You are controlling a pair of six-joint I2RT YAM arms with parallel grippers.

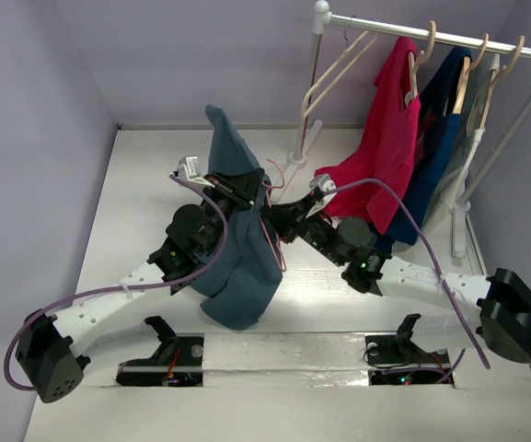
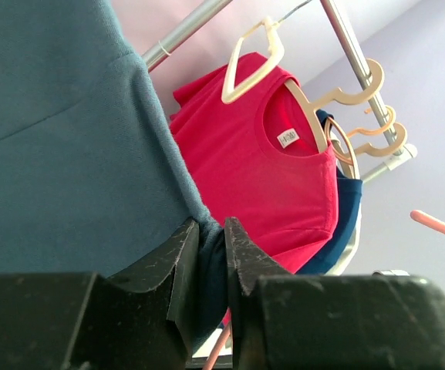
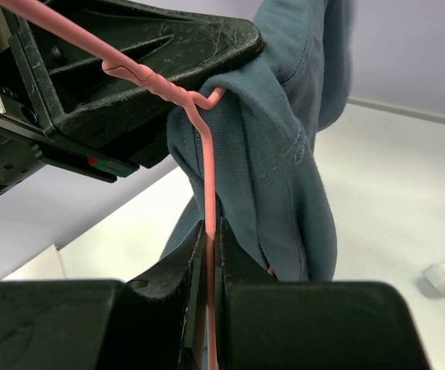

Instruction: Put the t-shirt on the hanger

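pinching t-shirt (image 2: pixel 52 154), left claw (image 2: pixel 211 230); hanger (image 3: pixel 207 169), right claw (image 3: pixel 212 229)

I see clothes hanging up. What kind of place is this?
Likely a robot testing booth, not a home: robot arms mounted on a white table, plain lilac walls, and a small clothes rail.

Slate-blue t-shirt (image 1: pixel 240 262) hangs bunched in mid-air, touching the thin pink hanger (image 3: pixel 209 185).
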